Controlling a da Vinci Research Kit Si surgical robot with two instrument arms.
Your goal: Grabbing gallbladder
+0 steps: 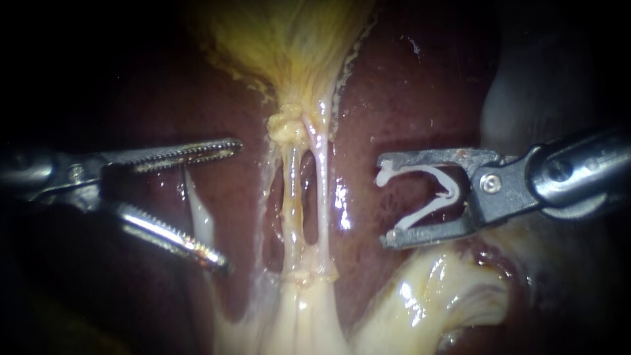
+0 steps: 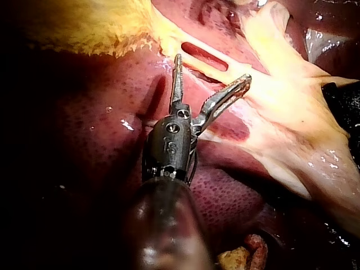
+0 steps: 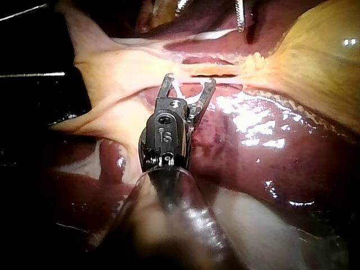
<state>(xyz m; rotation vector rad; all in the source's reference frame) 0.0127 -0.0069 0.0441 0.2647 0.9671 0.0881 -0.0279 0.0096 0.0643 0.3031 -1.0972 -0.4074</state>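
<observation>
Endoscope view shows the yellow gallbladder point(image 1: 289, 39) at the far side of the field, narrowing to a knobbly neck from which two pale tubes point(image 1: 291, 190) run side by side toward the near edge across the dark red liver point(image 1: 407, 85). The left instrument point(image 1: 233, 205) comes in from the left with its toothed end effector released and spread wide; it grasps nothing and sits just left of the tubes, apart from them. The right instrument point(image 1: 383, 202) reaches in from the right, and its end effector cradles a white clip point(image 1: 452, 192), both jaws bearing on the clip's legs, just right of the tubes. From the left wrist, the left instrument point(image 2: 213, 67) hangs open over the liver, the gallbladder point(image 2: 84, 28) well beyond it. From the right wrist, the right instrument point(image 3: 189, 80) points at the tubes.
</observation>
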